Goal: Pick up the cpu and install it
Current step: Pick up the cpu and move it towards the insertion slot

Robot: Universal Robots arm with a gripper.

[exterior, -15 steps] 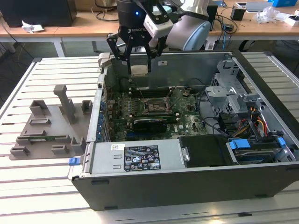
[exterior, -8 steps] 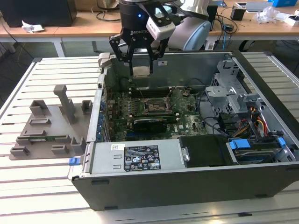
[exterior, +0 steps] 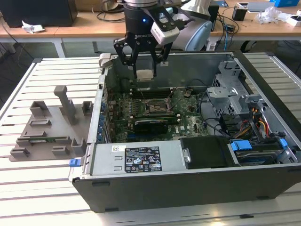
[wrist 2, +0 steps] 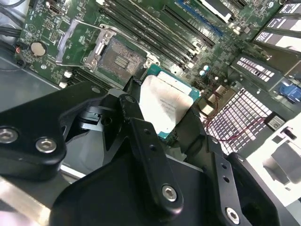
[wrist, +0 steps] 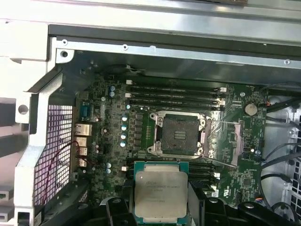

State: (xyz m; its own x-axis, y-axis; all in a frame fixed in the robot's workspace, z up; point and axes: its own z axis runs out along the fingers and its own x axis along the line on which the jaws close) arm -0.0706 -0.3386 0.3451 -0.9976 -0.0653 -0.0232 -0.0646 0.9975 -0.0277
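The hand (exterior: 146, 68) clamps the cpu (wrist: 158, 195), a thin square with dull silver top and green rim, above the open socket (wrist: 180, 134).

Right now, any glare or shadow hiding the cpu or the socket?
Second wrist view: the cpu lid glares nearly white, while the socket is evenly lit. First wrist view: the cpu reads matte grey with no glare; the case rim is washed out. Exterior view: the socket sits in shade, outline readable.
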